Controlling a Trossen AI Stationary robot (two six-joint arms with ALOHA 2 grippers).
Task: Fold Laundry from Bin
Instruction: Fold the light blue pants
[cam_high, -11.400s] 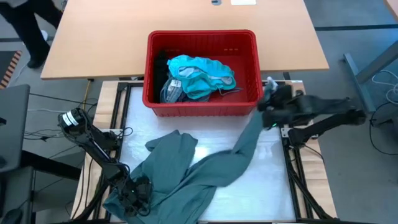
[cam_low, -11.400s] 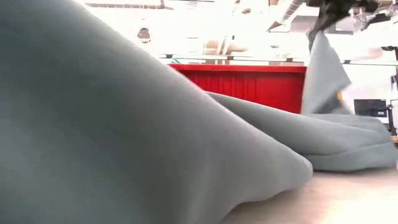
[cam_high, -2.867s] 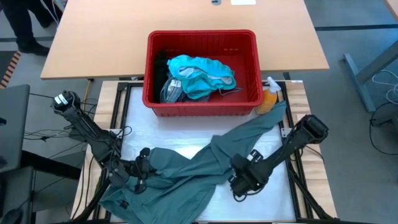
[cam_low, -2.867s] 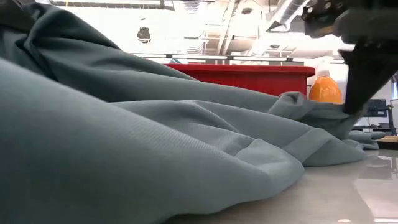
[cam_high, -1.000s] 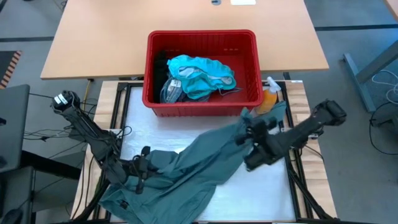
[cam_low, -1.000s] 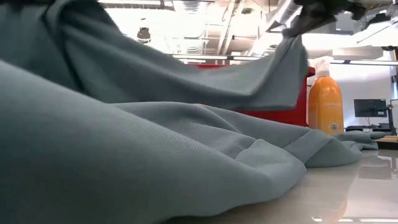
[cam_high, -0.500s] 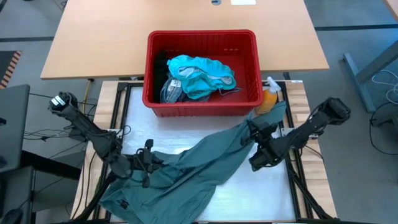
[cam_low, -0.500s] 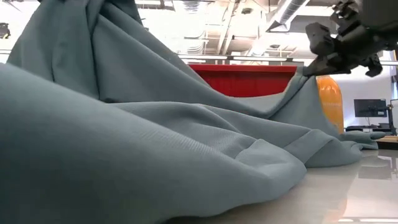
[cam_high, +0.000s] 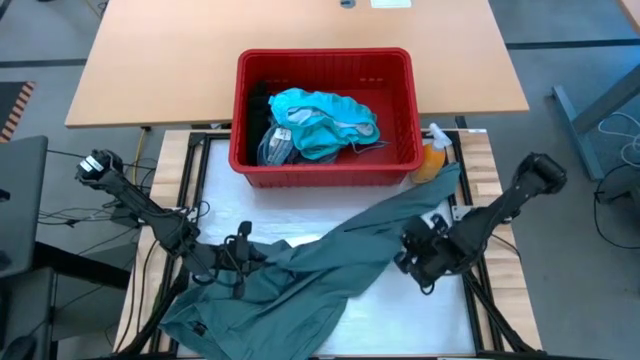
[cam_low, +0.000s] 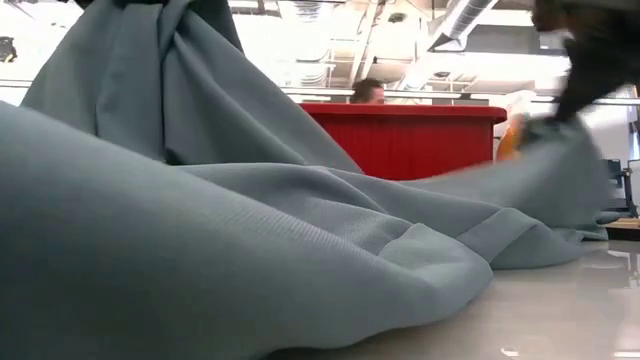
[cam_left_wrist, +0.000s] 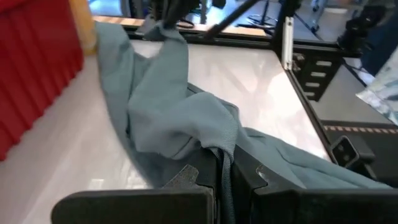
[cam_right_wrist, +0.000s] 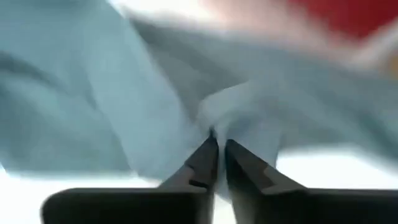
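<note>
One grey-green garment (cam_high: 300, 265) sprawls on worktop (cam_high: 400, 320) in front of bin (cam_high: 325, 160), lower than a second ago. Left end effector (cam_high: 240, 256) pinches its fold. Right end effector (cam_high: 412, 262) narrow, apparently letting go; spreading comes next.

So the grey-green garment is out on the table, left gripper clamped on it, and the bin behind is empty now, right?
Not empty. The high view shows the bin with teal laundry inside. The rest holds: garment on the table, left gripper clamped on it.
</note>
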